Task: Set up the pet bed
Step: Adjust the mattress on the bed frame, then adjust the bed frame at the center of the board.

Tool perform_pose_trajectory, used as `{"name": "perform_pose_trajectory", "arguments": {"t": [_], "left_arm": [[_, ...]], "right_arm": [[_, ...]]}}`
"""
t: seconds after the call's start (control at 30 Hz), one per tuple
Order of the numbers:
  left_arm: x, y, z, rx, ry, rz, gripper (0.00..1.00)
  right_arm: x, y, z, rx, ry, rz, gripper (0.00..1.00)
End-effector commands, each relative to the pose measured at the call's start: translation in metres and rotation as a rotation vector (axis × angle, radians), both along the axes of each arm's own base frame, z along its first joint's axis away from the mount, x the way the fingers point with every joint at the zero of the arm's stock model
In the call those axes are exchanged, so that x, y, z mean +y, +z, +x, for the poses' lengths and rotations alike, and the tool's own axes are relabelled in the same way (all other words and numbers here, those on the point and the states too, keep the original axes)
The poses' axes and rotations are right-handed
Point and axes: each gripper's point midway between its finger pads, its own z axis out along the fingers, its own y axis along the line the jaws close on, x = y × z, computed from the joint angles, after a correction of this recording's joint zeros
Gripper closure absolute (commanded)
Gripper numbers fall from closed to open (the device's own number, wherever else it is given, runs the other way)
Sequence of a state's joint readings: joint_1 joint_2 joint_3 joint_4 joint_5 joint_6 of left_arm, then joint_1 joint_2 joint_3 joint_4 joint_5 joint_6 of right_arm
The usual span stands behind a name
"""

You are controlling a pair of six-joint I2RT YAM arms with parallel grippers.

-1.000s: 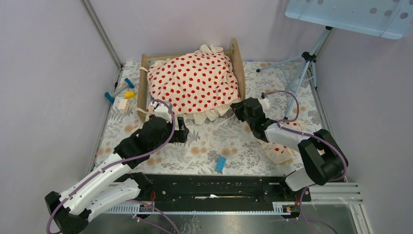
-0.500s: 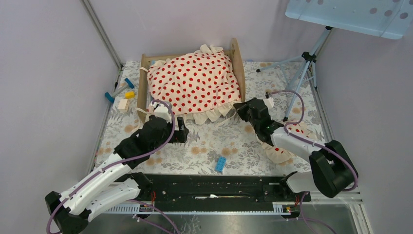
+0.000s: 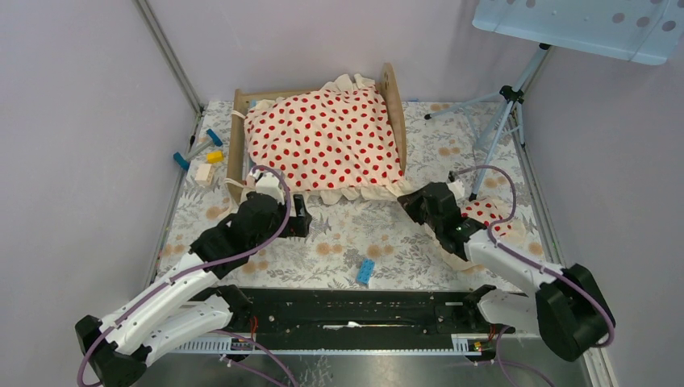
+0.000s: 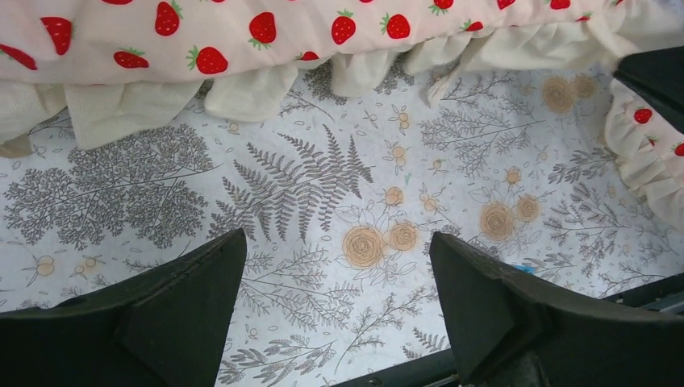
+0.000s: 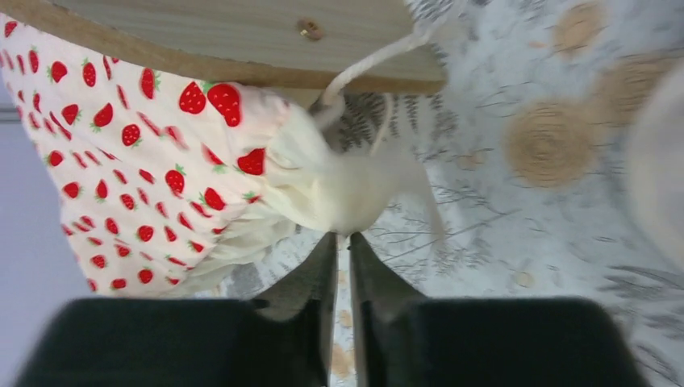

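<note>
The pet bed (image 3: 393, 90), a light-wood frame, stands at the back of the mat under a cream blanket (image 3: 323, 137) with red strawberry dots. My right gripper (image 3: 413, 201) is shut on the ruffle at the blanket's near right corner. In the right wrist view its tips (image 5: 343, 235) pinch the cream ruffle (image 5: 347, 193) just below the bed's wooden end board (image 5: 242, 36). My left gripper (image 4: 339, 242) hangs open over bare mat in front of the blanket's ruffled edge (image 4: 242, 89), holding nothing. In the top view it (image 3: 302, 216) is near the bed's front left corner.
A small red-dotted pillow (image 3: 484, 211) lies on the mat beside my right arm. A blue brick (image 3: 366, 272) lies near the front edge. Small toy pieces (image 3: 202, 157) sit left of the bed. A tripod (image 3: 500, 113) stands at the back right. Walls close in both sides.
My right gripper has closed on the blanket's corner ruffle and drawn back toward the near right, pulling the blanket flatter over the bed. The left arm has not moved.
</note>
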State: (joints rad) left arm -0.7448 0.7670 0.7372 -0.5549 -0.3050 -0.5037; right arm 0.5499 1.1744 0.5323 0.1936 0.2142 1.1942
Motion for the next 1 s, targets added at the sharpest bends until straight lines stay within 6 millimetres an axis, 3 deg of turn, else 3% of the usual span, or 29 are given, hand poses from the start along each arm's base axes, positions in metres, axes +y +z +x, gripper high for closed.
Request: {"name": "perform_pose_trajectory", "arguments": {"t": [0.0, 0.1, 0.23, 0.37, 0.47, 0.63, 0.77, 0.97], "left_arm": [[0.010, 0.018, 0.007, -0.038, 0.067, 0.001, 0.09], [0.016, 0.027, 0.010, -0.057, 0.101, 0.011, 0.02], [0.022, 0.036, 0.015, -0.069, 0.131, 0.044, 0.01], [0.031, 0.054, 0.025, -0.081, 0.178, 0.076, 0.01], [0.043, 0.075, 0.040, -0.102, 0.222, 0.099, 0.01], [0.076, 0.101, 0.065, -0.096, 0.329, 0.084, 0.01], [0.088, 0.107, 0.067, -0.089, 0.351, 0.059, 0.01], [0.106, 0.096, 0.058, -0.058, 0.398, 0.113, 0.01]], "right_arm": [[-0.048, 0.013, -0.010, -0.038, -0.125, -0.179, 0.68], [-0.068, 0.040, -0.006, -0.103, -0.159, -0.293, 0.46], [-0.069, 0.072, 0.005, -0.190, -0.108, -0.401, 0.36], [-0.042, 0.101, 0.021, -0.314, 0.064, -0.473, 0.23], [-0.022, 0.113, 0.038, -0.337, 0.179, -0.548, 0.14], [-0.012, 0.127, 0.076, -0.308, 0.212, -0.666, 0.12], [-0.030, 0.115, 0.106, -0.209, 0.172, -0.712, 0.20], [-0.072, 0.109, 0.132, -0.186, 0.171, -0.696, 0.32]]}}
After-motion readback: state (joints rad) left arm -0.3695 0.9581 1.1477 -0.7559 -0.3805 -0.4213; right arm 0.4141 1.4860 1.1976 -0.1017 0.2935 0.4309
